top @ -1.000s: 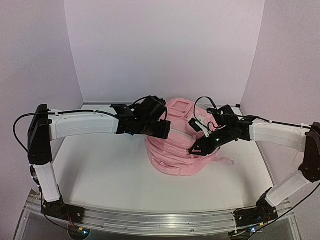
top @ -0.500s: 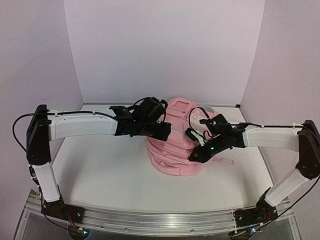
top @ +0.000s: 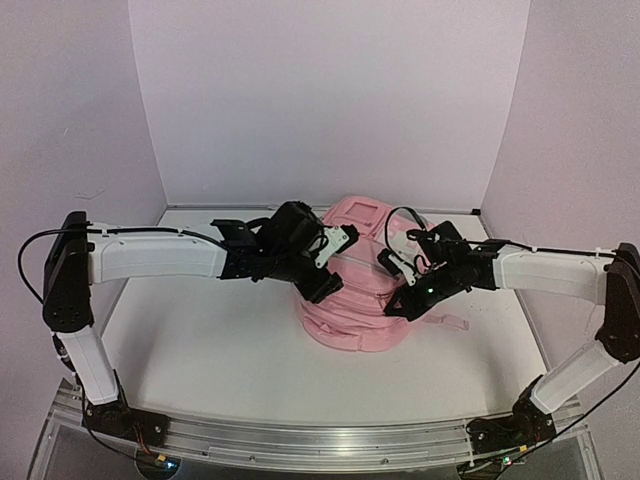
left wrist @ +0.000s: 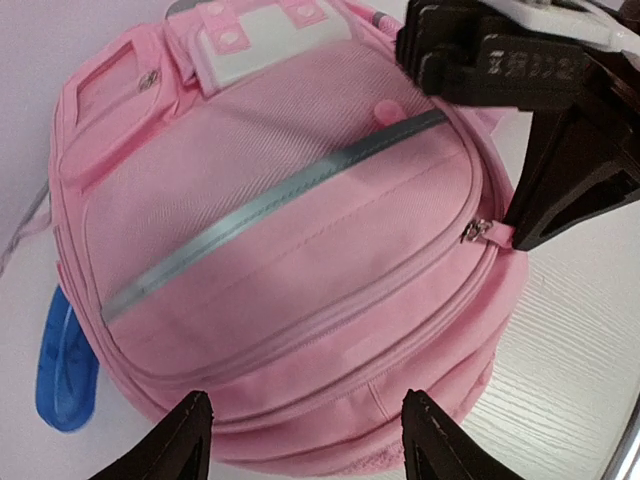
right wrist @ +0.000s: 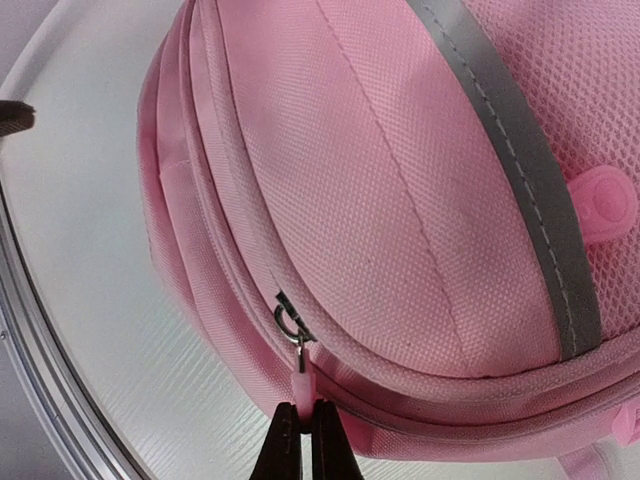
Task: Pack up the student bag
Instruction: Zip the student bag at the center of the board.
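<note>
Two end effectors meet over the student bag [top: 350,322], so start at your right one. Your right end effector [right wrist: 300,412] has its fingers pressed together, clamped on the small pink zip pull [right wrist: 300,385]. That pull hangs from a metal ring [right wrist: 288,322] on the zip seam running around the bag's front pocket. Seen from the left wrist, the same black fingers [left wrist: 545,200] come in at the bag's right edge, with the tip at the slider. Your left end effector [left wrist: 305,405] has its fingers spread wide apart and grips nothing. It sits above the pocket's curved lower edge, and you cannot tell whether its tips touch the fabric. A grey stripe [left wrist: 250,210] crosses the pocket panel diagonally, and a white patch [left wrist: 265,30] lies near the top of the bag. A blue object [left wrist: 60,370] peeks out beside the bag's left side. The bag lies flat, front up, on the white surface [top: 200,340], midway between your two arms and toward the back wall.
</note>
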Available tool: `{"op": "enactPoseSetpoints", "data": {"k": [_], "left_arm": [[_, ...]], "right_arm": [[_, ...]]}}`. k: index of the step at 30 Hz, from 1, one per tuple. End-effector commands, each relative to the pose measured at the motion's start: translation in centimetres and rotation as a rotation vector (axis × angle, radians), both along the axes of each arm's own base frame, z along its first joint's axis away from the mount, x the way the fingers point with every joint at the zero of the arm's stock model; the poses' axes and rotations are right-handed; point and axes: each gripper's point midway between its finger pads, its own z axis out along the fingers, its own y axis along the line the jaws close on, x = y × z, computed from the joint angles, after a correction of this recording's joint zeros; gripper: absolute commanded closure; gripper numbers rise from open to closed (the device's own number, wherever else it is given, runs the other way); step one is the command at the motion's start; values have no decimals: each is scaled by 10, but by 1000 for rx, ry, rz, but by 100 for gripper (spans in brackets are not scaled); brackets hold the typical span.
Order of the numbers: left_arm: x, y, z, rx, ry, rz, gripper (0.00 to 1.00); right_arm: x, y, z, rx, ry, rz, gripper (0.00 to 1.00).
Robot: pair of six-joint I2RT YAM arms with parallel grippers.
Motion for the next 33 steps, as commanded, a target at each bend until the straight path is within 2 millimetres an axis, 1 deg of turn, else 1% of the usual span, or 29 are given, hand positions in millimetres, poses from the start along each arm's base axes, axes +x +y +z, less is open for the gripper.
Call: {"op": "enactPoseSetpoints", "data": {"k": [1,4,10,13,15,16,18,21,24,25,29,33], "left_arm": [[0,-29,9,105,-163,-179,37],[0,-45,9,137,-224,-230,38],[-7,-66,-8,203,-274,-328,40],[-2,-72,-14,219,-295,-336,41],[4,-75,-19,244,-323,-331,45],[8,-77,-21,264,-340,-320,49],[16,-81,-26,303,-370,-304,62],[16,-84,-28,328,-390,-305,77],[11,-77,-29,329,-363,-293,95],[9,-72,-32,337,-351,-289,99],[0,-50,-41,370,-298,-270,100],[-7,-37,-47,378,-267,-267,100]], "right_arm": [[11,-3,26,46,-12,-41,100],[11,-4,29,70,19,-58,100],[9,-2,33,100,41,-50,100],[10,-2,36,108,42,-48,100],[9,-1,37,112,45,-47,100],[8,-1,37,116,47,-45,100],[7,-2,37,115,50,-44,100],[10,-6,37,108,44,-52,100],[17,-19,38,96,44,-77,100],[19,-25,39,88,33,-72,100],[32,-53,38,52,25,-97,100],[47,-85,34,3,19,-127,100]]}}
